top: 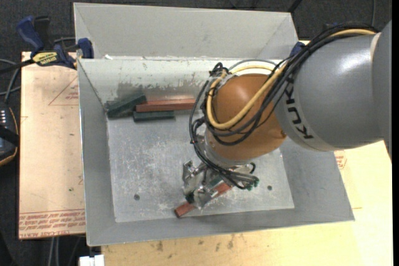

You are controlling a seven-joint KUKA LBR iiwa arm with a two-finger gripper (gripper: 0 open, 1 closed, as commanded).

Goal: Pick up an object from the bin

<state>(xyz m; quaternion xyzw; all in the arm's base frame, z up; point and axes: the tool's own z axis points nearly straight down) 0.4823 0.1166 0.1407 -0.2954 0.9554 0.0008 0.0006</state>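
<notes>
One red-brown stick (pixel 184 210) near bin (pixel 95 159) front wall, partly under fingers (pixel 202 192); open or closed unclear.

Pale grey metal bin (pixel 93 134), floor speckled with dark scuffs. At the back: a dark green block (pixel 124 104), a reddish-brown bar (pixel 166 106), a blackish-green bar (pixel 154 116). At the front, a rust-red block (pixel 184 210). Silver-grey arm (pixel 340 96), black lettering; glossy orange-brown wrist cover (pixel 262 137).
</notes>
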